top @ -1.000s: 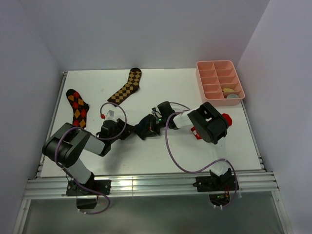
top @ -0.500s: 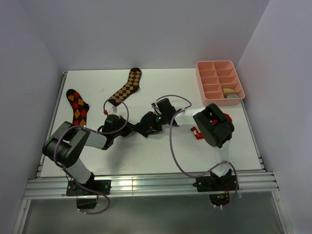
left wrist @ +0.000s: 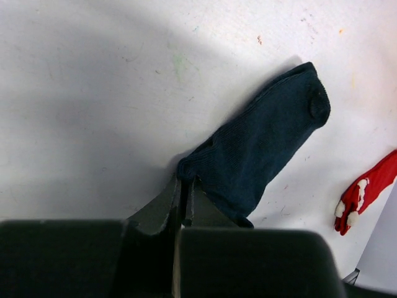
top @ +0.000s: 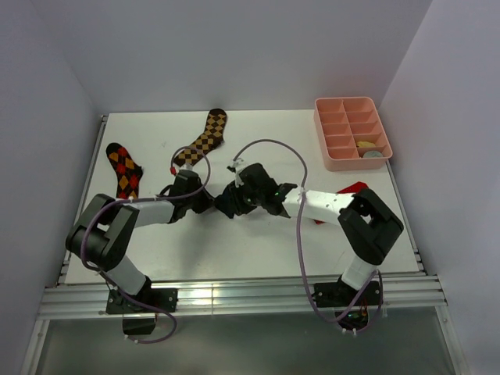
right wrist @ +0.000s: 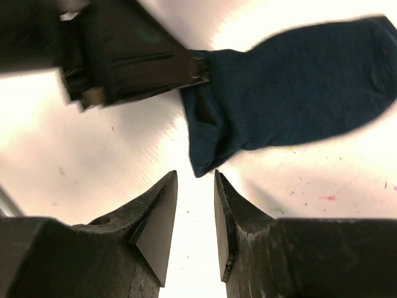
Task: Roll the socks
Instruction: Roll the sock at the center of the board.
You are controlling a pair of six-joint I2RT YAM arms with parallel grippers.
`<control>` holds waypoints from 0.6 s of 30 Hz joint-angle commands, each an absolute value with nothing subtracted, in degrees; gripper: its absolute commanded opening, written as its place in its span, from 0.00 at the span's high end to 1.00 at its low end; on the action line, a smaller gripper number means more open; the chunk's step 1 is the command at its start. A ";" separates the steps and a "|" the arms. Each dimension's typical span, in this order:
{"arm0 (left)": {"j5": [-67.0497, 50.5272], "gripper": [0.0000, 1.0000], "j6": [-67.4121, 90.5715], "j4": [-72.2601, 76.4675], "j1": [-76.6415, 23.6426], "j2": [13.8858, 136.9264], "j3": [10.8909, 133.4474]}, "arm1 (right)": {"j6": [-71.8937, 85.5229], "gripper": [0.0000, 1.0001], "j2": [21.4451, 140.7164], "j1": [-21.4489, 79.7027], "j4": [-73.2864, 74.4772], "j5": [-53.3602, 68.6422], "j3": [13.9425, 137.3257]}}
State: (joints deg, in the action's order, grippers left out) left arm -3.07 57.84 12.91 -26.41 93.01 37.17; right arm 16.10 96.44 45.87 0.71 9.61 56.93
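I read the left gripper [left wrist: 184, 194] clenched on the cuff of the navy sock [left wrist: 260, 149], the right gripper [right wrist: 195, 181] released just beside it, a red sock [left wrist: 371, 181] nearby.

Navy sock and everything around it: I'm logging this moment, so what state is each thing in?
navy sock, lying unrolled, cuff pinched.
left gripper, shut on the navy sock's cuff.
right gripper, open, empty, close to the cuff.
pink tray, upright, holding a yellowish item and a grey item.
red sock, lying loose.
checkered sock, lying flat.
argyle sock, lying flat.
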 commanded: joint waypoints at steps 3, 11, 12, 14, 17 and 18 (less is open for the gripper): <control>-2.20 1.00 54.67 3.52 -26.81 94.57 40.60 | 4.58 0.59 94.74 50.88 -7.99 0.09 54.05; -3.52 1.00 53.44 0.36 -26.81 95.80 43.94 | -0.95 0.54 98.34 54.75 -11.60 -4.83 55.10; -3.60 1.00 53.26 0.09 -26.81 95.89 44.21 | -1.31 0.54 98.96 54.76 -11.25 -4.49 56.15; -3.87 1.00 53.09 0.18 -26.81 95.98 44.47 | -1.84 0.54 100.19 54.93 -10.81 -4.66 56.95; -3.69 1.00 52.91 -1.30 -26.81 95.71 44.73 | -2.46 0.54 101.86 55.28 -11.25 -5.36 57.83; -3.95 1.00 53.00 -1.41 -26.81 95.71 44.82 | -2.72 0.54 102.47 55.28 -10.99 -5.45 58.53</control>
